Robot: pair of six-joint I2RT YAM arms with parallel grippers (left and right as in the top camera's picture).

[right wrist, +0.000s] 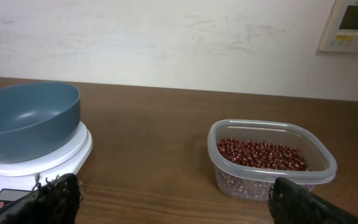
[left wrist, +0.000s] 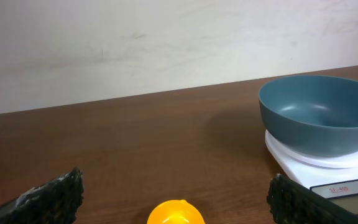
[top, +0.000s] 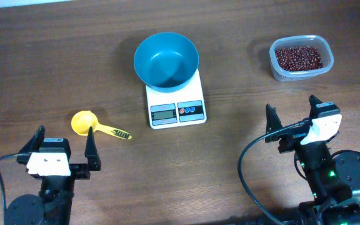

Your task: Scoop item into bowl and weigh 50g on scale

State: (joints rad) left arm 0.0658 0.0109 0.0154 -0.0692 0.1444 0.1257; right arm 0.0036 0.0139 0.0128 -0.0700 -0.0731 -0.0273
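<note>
Beans [top: 299, 57] lie heaped in a clear tub [top: 325, 62] at the tabletop's [top: 186, 175] far right, well ahead of the right jaws, which gape wide and hold nothing. The bowl [top: 166, 60] sits on the scale [top: 175, 100]. The left jaws, equally wide and empty, face a yellow scoop [top: 86, 122] just ahead.

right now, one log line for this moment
bowl empty on scale | beans in tub | scoop idle | left gripper open | right gripper open
</note>
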